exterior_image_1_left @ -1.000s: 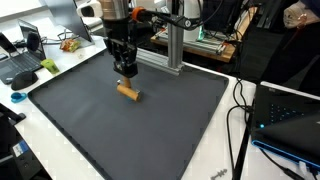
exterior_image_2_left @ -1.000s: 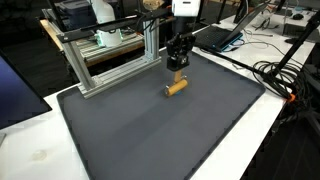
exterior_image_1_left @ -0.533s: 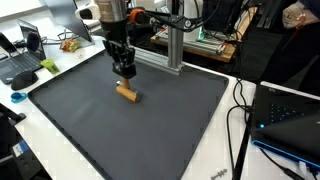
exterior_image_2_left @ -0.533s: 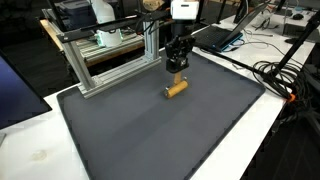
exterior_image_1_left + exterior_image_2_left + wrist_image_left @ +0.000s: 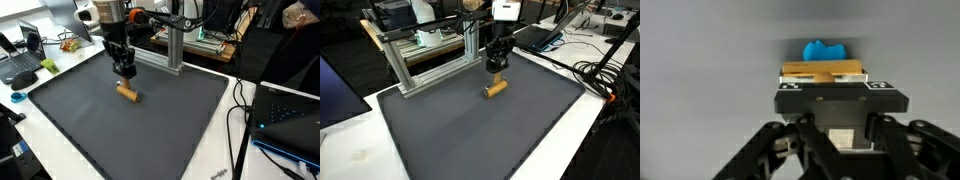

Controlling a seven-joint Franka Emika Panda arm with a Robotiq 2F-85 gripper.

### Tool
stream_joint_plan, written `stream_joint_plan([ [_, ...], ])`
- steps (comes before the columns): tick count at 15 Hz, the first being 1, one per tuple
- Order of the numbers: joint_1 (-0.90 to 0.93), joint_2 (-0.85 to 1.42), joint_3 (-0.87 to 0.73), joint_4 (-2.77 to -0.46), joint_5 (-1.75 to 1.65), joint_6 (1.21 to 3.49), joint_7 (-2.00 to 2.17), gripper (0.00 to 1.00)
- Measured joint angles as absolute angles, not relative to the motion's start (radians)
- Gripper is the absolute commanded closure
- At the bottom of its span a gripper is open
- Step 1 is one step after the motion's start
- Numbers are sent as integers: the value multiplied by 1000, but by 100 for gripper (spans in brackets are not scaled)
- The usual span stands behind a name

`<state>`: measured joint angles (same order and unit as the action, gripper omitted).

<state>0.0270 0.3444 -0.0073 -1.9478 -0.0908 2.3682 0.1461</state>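
My gripper (image 5: 123,68) hangs a little above a dark grey mat (image 5: 170,120), towards its far side. Its jaws are about half open, and a small blue piece (image 5: 825,50) shows at their tips in the wrist view. A wooden roller (image 5: 127,92) is held between the jaws. Both exterior views show the roller held in the gripper (image 5: 497,62). In the wrist view the roller (image 5: 822,72) sits in the gripper (image 5: 830,90), in front of the blue piece.
A metal frame of aluminium bars (image 5: 430,55) stands along the mat's far edge, close behind the arm. Laptops (image 5: 22,60) and cables (image 5: 240,110) crowd the white table (image 5: 350,150) around the mat.
The gripper has moved down slightly with the wooden roller. The roller is still held and the jaws remain about half open.
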Motion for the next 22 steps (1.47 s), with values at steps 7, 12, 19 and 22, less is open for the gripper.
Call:
stream_joint_plan([
  [7,27,368,-6,-1901,-85,2308,134,78],
  [12,27,382,-6,-1872,-79,2265,119,78],
  [19,27,397,-5,-1841,-74,2213,109,78],
  [22,27,404,-4,-1827,-71,2188,106,78],
])
